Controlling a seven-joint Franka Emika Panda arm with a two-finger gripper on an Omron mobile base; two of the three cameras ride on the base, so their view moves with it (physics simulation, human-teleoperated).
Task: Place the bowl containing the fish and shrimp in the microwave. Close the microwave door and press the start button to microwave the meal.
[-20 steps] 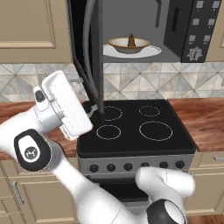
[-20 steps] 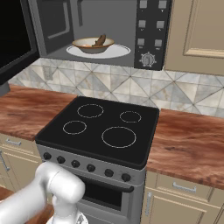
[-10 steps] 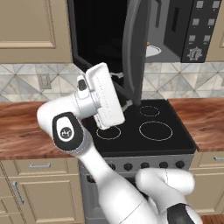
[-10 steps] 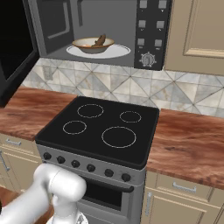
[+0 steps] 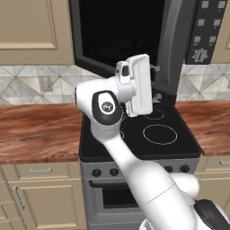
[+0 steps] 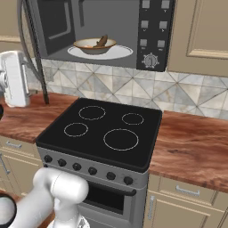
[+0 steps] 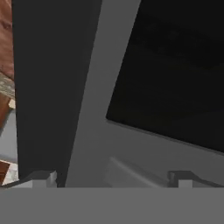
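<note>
The microwave door, grey-framed with dark glass, stands just ahead of the gripper. Its jaws are spread wide, holding nothing.

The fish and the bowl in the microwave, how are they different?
The fish is slim and dark brown; the bowl is wide, shallow and cream with a tan rim. The fish lies tilted, one end poking above the rim; the bowl sits level on the white plate. The fish is inside the bowl; the bowl holds it. Both sit inside the microwave.
</note>
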